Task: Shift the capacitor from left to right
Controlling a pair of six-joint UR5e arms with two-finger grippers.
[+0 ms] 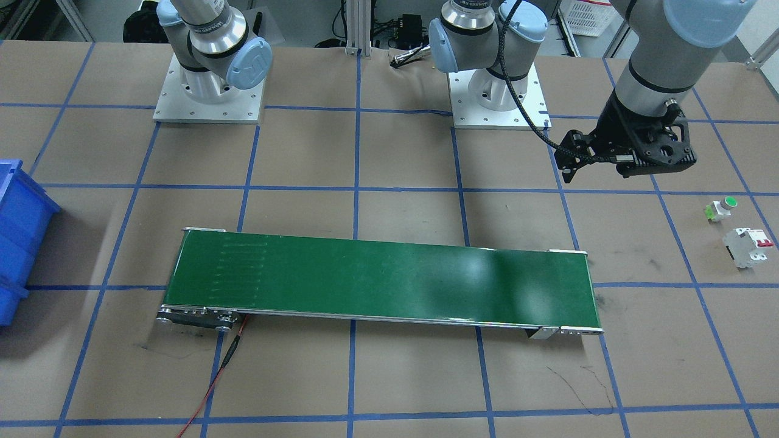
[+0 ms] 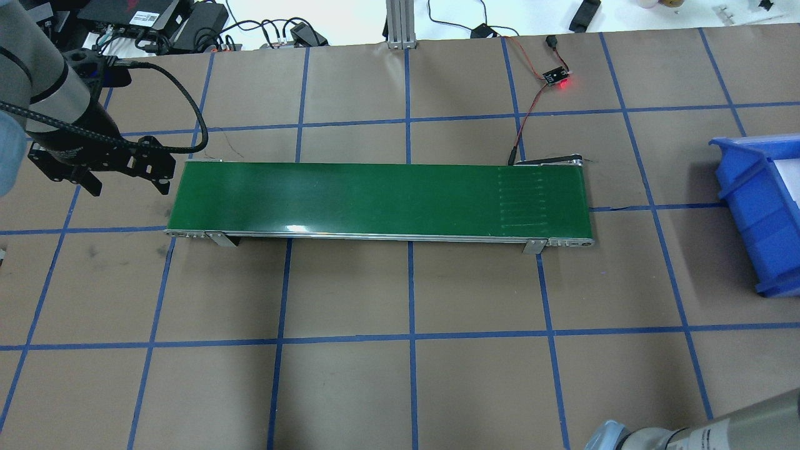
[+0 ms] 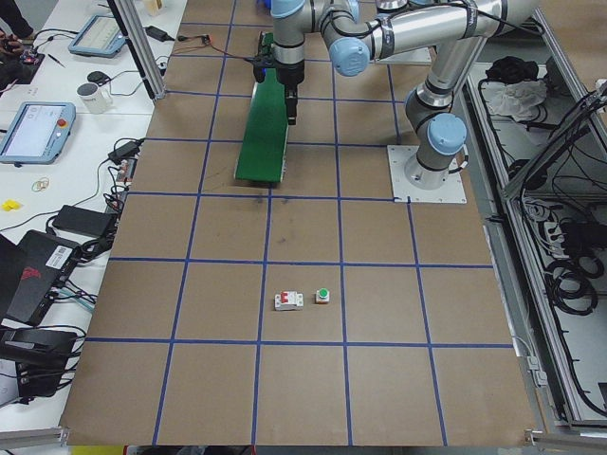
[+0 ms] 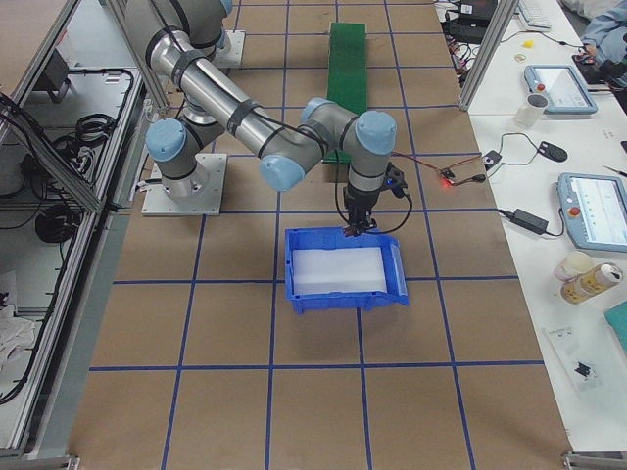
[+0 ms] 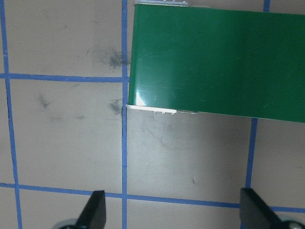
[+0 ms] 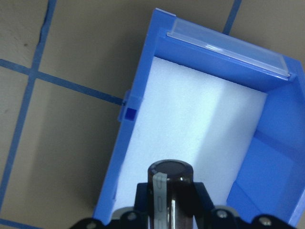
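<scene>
The capacitor (image 6: 170,175), a stubby dark cylinder with a pale stripe, is clamped upright between the fingers of my right gripper (image 6: 170,206). It hangs above the white foam floor of the blue bin (image 6: 135,102). In the exterior right view the right gripper (image 4: 355,227) is over the bin's far rim (image 4: 338,233). My left gripper (image 5: 174,210) is open and empty, fingers wide apart, above the table just off the end of the green conveyor belt (image 5: 214,62). It also shows in the overhead view (image 2: 94,169).
A white circuit breaker with a red switch (image 1: 747,246) and a small green-capped button (image 1: 722,208) lie on the table beyond the left arm. The conveyor (image 2: 375,197) spans the table's middle. A red-lit sensor with its wire (image 2: 556,78) sits behind the conveyor's right end.
</scene>
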